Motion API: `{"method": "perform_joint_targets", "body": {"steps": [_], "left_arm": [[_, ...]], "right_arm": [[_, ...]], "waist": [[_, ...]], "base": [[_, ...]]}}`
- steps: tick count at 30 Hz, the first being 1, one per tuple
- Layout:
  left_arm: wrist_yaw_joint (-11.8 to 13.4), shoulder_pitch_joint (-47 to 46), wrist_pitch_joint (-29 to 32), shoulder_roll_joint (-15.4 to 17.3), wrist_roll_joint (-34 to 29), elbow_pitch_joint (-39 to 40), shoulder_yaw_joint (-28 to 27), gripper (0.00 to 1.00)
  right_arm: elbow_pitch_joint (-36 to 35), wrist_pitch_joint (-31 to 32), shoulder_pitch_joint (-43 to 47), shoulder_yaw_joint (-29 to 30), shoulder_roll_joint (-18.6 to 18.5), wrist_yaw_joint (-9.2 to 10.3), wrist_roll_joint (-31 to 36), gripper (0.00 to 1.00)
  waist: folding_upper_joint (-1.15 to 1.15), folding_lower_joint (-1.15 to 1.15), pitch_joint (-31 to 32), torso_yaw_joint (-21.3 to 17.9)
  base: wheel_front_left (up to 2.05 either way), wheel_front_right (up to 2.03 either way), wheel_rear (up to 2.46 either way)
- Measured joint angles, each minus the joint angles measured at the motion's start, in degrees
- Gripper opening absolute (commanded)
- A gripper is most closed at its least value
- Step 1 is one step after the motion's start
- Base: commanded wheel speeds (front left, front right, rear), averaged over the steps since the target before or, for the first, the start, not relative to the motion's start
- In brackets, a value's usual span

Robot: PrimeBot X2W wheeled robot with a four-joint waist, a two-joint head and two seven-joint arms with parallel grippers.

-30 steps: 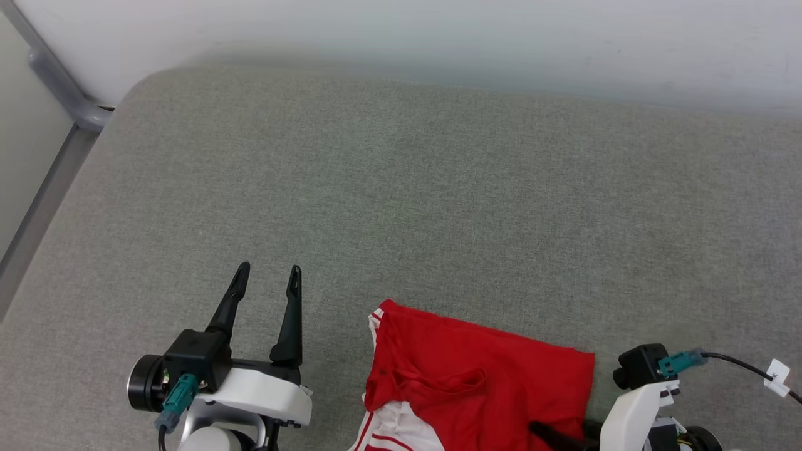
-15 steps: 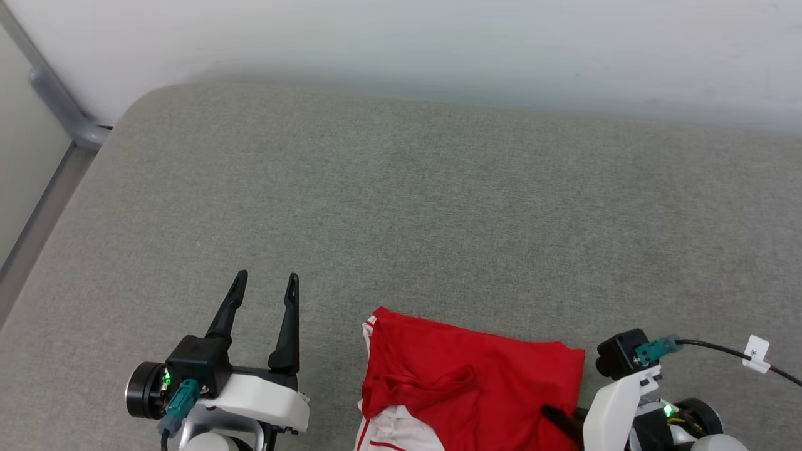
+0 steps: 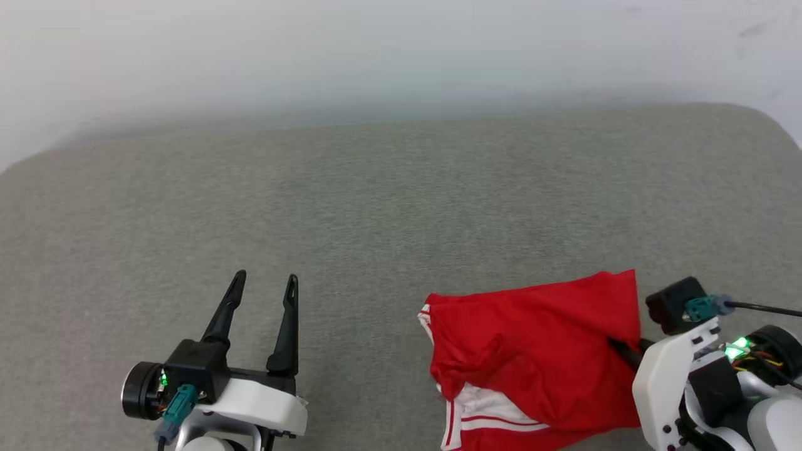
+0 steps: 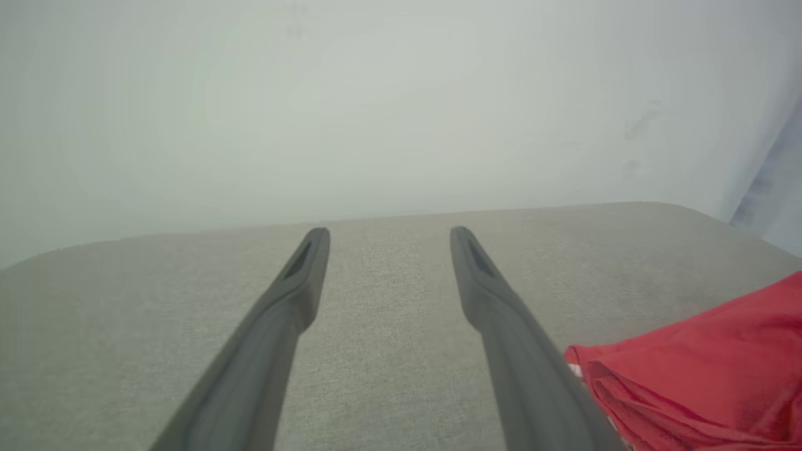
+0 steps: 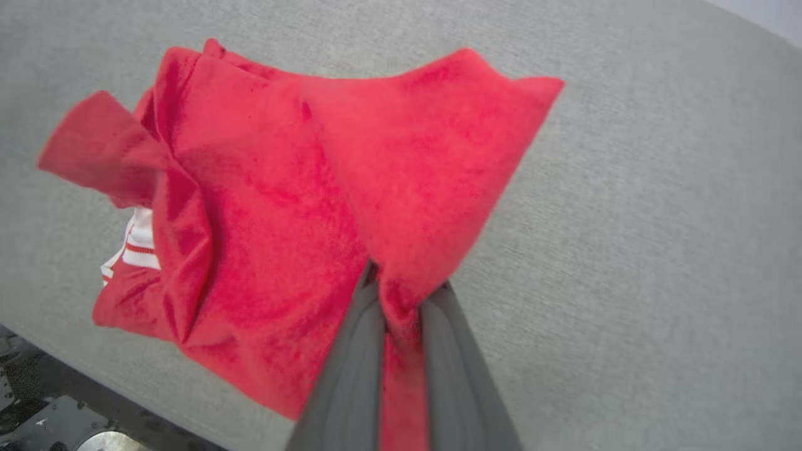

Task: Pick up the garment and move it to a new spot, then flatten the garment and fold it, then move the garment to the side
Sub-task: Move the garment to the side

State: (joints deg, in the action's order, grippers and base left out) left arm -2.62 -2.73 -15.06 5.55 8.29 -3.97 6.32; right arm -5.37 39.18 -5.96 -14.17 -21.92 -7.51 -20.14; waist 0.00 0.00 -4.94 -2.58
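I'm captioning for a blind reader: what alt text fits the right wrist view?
The right tool, shut, pinches a fold of the crumpled red jersey shirt with white striped trim, the rest draped on a grey fabric surface.

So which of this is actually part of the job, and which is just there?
In the job:
- garment, red with white striped trim, crumpled
- right gripper, shut on a fold of the red cloth

Just there:
- left gripper, open, holding nothing, apart from the garment
- grey padded surface, under everything
- wall, behind
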Motion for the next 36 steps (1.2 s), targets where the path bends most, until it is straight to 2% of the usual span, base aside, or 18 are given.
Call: {"method": "perform_joint_targets", "body": {"steps": [9, 16, 25, 32, 36], "left_arm": [[-1.48, -3.66, 0.0, -0.23, -1.65, 1.03, 1.85, 1.0], [-2.93, -8.57, 0.0, 1.27, -3.1, 2.11, 4.01, 1.0], [-3.85, -15.31, 0.03, 3.34, -4.56, 4.19, 6.73, 1.0], [-4.01, -18.75, 0.36, 4.23, -4.79, 6.03, 8.58, 1.0], [-4.03, -20.18, 0.36, 4.38, -4.87, 6.82, 9.18, 1.0]], "right_arm": [[1.12, -0.47, -2.68, 6.19, -0.69, -0.01, 0.6, 0.0], [8.98, -6.68, -11.07, 9.17, -1.58, -0.02, 0.38, 0.0], [23.48, -12.76, -22.97, 15.9, -6.43, -0.02, 2.55, 0.0], [32.76, -17.0, -28.91, 25.55, -9.76, -0.02, 7.1, 0.0], [36.13, -19.06, -31.28, 30.42, -10.43, -0.02, 10.79, 0.0]], "waist": [[0.0, 0.0, -2.21, -10.87], [0.0, 0.0, -9.09, -14.73], [0.0, 0.01, -19.14, -15.67], [0.0, 0.01, -24.53, -13.54], [0.0, 0.01, -26.89, -11.95]], "base": [[0.0, 0.0, 0.0], [0.0, 0.0, 0.0], [0.0, 0.0, 0.0], [0.0, 0.0, 0.0], [0.0, 0.0, 0.0]]}}
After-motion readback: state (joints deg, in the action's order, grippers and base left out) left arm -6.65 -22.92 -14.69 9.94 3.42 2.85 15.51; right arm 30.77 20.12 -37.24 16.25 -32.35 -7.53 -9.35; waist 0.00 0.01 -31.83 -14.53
